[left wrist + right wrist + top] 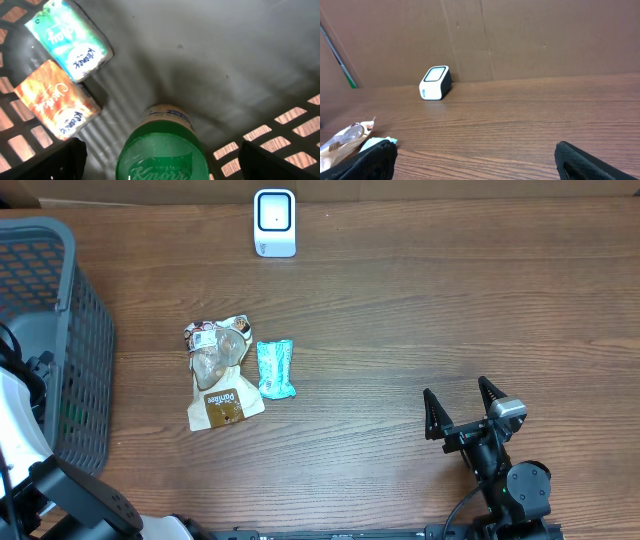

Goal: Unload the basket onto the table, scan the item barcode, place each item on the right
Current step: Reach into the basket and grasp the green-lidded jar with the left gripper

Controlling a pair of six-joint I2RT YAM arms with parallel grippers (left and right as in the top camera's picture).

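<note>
Your left jaws stand wide apart inside the basket [235, 45], straddling the green Knorr bottle [161, 150] on its floor beside two tissue packs [70, 40]. The right jaws, also apart, hover over the counter [400, 330]. The bottle is probably rigid, smooth and slippery, so grip across its body.

white scanner [274, 222], grey mesh basket [88, 340], teal packet [275, 368]

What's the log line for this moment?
left gripper: open over Knorr bottle in basket | right gripper: open, empty | scanner: no item
</note>
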